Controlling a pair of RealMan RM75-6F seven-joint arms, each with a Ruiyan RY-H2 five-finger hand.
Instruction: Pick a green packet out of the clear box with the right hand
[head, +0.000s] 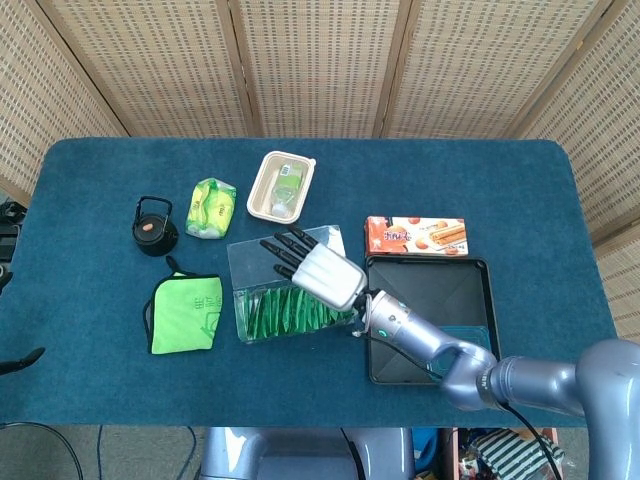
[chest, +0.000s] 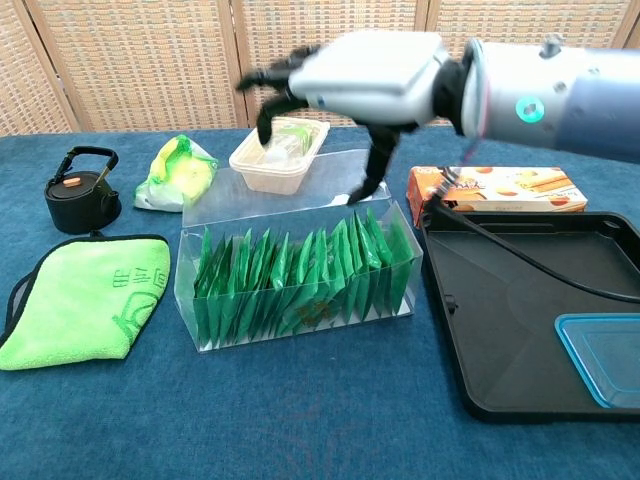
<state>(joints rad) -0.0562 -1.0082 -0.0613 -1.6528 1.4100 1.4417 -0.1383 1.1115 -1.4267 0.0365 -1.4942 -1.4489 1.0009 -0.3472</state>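
Note:
The clear box (chest: 402, 282) (head: 240, 312) stands at the table's middle, packed with a row of several upright green packets (chest: 290, 275) (head: 285, 310). Its clear lid (chest: 340, 168) (head: 255, 262) is folded back behind it. My right hand (chest: 355, 85) (head: 320, 270) hovers above the box, palm down, fingers spread apart and holding nothing; its fingertips (chest: 262, 110) hang over the folded-back lid without touching it. My left hand's fingertips show at the left edge of the head view.
A black tray (chest: 520, 300) with a blue-rimmed lid (chest: 605, 355) lies right of the box, a biscuit box (chest: 495, 190) behind it. Behind the clear box are a cream food tub (chest: 275, 155), a yellow-green bag (chest: 178, 172) and a black kettle (chest: 80, 190); a green cloth (chest: 85, 295) lies left.

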